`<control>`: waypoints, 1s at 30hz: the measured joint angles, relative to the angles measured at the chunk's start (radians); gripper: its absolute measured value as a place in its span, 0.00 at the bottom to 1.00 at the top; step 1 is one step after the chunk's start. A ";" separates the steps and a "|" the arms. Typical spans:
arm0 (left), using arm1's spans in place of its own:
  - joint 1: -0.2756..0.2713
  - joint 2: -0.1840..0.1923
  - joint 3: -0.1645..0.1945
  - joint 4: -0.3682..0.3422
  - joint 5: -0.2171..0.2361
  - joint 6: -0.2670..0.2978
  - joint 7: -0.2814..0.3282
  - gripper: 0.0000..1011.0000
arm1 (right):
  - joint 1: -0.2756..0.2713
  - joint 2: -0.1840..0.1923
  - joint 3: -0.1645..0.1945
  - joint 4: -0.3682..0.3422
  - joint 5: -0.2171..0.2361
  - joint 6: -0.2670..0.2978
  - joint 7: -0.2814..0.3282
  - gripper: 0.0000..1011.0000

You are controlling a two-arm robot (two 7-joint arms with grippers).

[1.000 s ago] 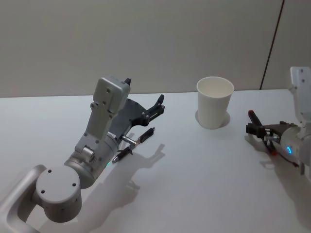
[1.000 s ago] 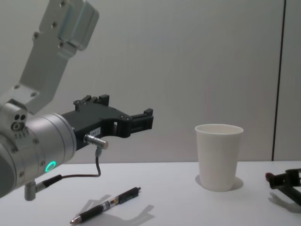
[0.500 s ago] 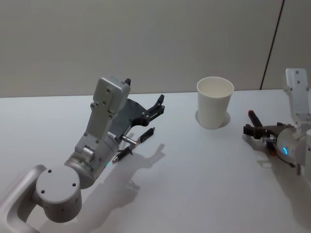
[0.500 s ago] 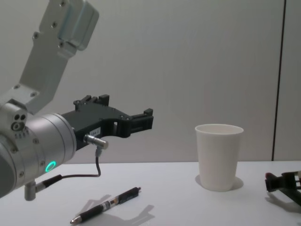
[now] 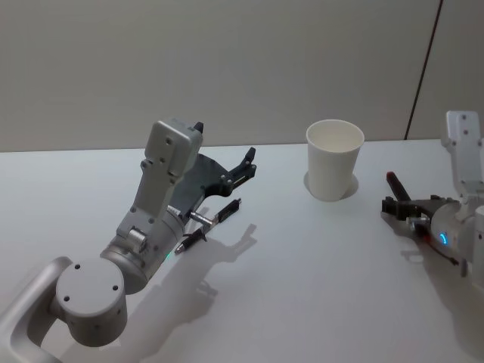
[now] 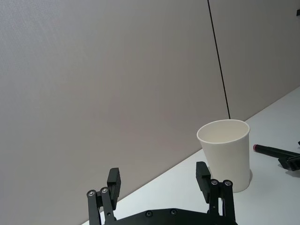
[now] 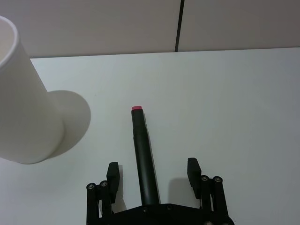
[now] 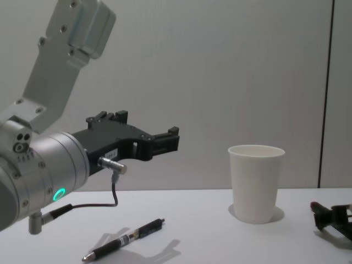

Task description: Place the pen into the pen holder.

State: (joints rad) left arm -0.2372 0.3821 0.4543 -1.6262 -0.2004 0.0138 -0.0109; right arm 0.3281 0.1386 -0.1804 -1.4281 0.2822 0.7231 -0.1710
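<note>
The pen holder is a white paper cup standing upright at the back of the table, also seen in the chest view. A dark pen with a red end lies flat to its right, between the spread fingers of my open right gripper, which touch neither side of it. From the head view that gripper sits low over the table. A second black pen lies on the table under my left gripper, which hovers open and empty above it.
The white table runs back to a plain grey wall. My left arm's grey body rises over the table's left part. Bare tabletop lies between the two pens in front of the cup.
My right gripper has shifted slightly and sunk a little toward the table around the red-ended pen. The left arm, both pens and the cup have not moved.
</note>
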 joint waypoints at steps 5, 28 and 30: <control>0.000 0.000 0.000 0.000 0.000 0.000 0.000 0.99 | -0.002 -0.001 0.001 0.000 0.001 -0.001 -0.002 0.80; 0.000 0.000 0.000 0.000 0.000 0.000 0.000 0.99 | -0.005 -0.003 0.003 0.000 0.003 -0.002 -0.008 0.18; 0.000 0.000 0.000 0.000 0.000 0.000 0.000 0.99 | -0.005 -0.003 0.003 0.000 0.003 -0.002 -0.008 0.18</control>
State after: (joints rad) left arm -0.2372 0.3821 0.4543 -1.6262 -0.2004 0.0138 -0.0109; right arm 0.3233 0.1359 -0.1775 -1.4285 0.2847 0.7211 -0.1792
